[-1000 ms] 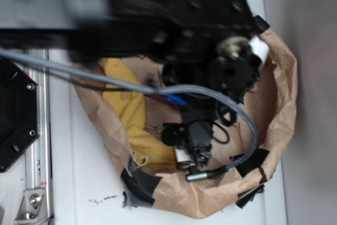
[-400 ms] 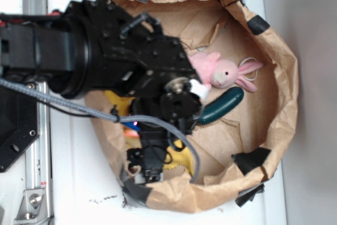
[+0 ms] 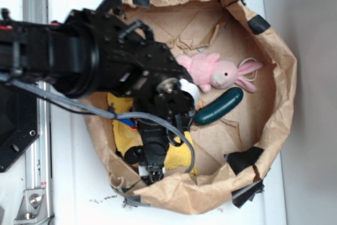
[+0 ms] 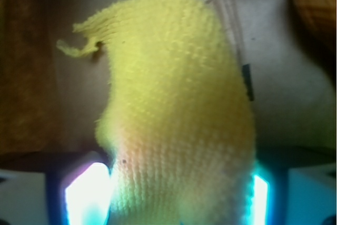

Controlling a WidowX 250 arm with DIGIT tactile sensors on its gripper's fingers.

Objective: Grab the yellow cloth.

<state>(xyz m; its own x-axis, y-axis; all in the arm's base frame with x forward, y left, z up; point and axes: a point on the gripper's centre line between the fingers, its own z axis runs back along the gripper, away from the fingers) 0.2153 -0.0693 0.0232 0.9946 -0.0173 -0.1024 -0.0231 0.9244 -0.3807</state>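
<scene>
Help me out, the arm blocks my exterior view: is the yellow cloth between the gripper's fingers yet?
Observer: Yes. In the wrist view the yellow cloth fills the gap between the two lit fingers.
Operator: Lying flat there?
Observer: No, it rises in a hump, with a frayed corner curling off at its upper left. Whether the fingers are pressing on it, I cannot tell.
</scene>
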